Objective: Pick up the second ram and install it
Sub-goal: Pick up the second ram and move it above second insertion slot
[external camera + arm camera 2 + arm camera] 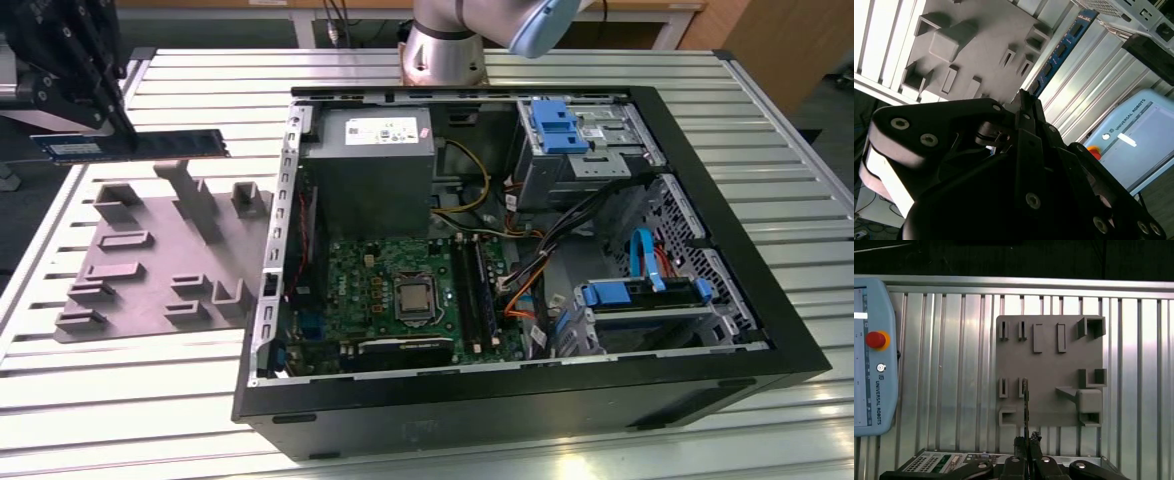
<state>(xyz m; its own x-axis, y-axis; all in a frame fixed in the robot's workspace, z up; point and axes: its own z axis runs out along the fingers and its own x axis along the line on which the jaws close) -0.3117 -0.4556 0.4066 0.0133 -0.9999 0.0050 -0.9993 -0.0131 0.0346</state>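
Note:
In the exterior view the second ram (134, 146), a thin blue stick with dark chips, hangs level in the air above the grey holder plate (147, 260), at the exterior view's far left. My gripper (96, 128) is shut on the middle of it. In the second wrist view the ram (1059, 50) runs out from between my fingers, past the gripper (1025, 100). In the first wrist view the ram (1026, 405) shows edge-on as a thin dark line rising from the gripper (1026, 444) over the holder plate (1049, 360).
An open computer case (747, 330) lies on the slatted table, to the exterior view's right of the plate. Its green motherboard (387, 270) carries long black slot rails (475, 290). Blue drive clips (554, 125) and cables sit inside. A teach pendant (869, 355) lies beside the plate.

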